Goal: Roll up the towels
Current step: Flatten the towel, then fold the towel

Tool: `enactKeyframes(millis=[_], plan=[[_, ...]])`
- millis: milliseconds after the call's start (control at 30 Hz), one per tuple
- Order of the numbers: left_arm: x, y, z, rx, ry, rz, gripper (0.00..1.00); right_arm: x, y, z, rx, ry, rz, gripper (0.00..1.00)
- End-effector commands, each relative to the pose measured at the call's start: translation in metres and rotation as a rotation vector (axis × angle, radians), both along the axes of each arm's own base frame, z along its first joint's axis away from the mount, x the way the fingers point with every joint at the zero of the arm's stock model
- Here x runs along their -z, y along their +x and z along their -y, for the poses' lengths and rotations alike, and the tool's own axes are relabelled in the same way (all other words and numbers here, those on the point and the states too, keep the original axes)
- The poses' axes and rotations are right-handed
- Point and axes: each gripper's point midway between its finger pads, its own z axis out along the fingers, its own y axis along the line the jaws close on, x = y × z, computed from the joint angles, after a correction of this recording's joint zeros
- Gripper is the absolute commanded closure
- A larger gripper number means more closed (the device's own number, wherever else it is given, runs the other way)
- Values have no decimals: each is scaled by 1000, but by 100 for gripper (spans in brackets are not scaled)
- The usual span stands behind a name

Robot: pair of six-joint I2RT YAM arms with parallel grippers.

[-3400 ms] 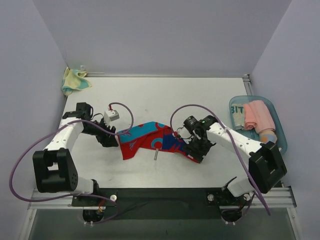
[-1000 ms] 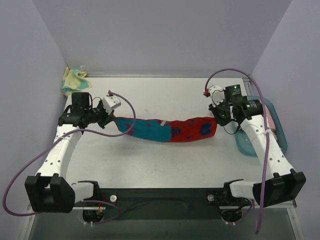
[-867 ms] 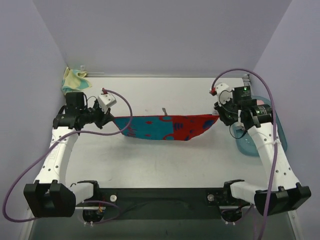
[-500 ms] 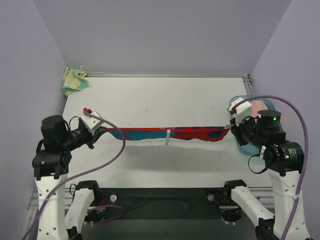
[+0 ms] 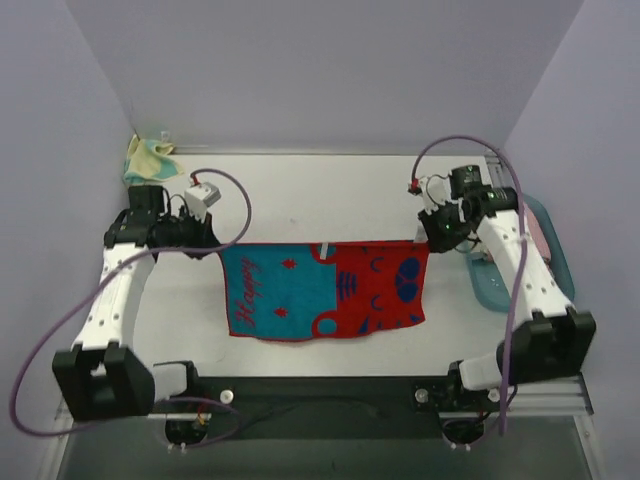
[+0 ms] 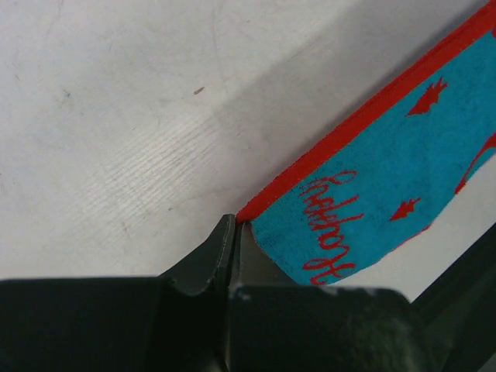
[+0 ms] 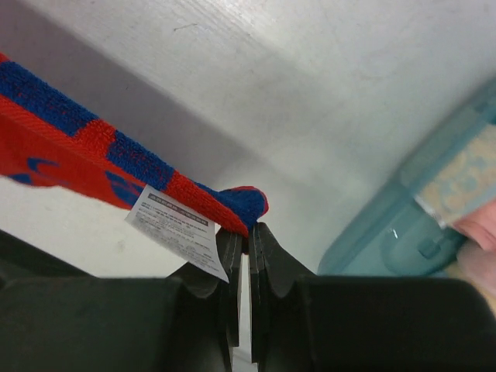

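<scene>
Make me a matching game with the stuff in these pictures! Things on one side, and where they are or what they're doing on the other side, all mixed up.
Things:
1. red and blue towel
2. yellow towel
3. tray
4. left hand

Places and states:
A. bunched up in the far left corner
B. at the right edge
C. spread wide open in the middle
D. shut on a towel corner

Pairs: 1-C, 2-A, 3-B, 4-D

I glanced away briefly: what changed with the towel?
The left gripper and right gripper, shut on corners of the red-and-blue towel, swung apart and pulled it from a crumpled heap into an open sheet. The yellow towel and blue tray stayed put.
</scene>
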Motion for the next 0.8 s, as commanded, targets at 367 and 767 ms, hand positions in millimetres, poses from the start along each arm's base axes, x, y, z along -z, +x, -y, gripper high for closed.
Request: enactKeyframes(millis=[367, 767], plan=[[118, 150, -30, -93, 104, -66, 100, 103, 120, -17, 52, -21, -194, 100], [99, 89, -16, 7, 78, -100, 100, 88, 95, 1, -14, -90, -174, 100]])
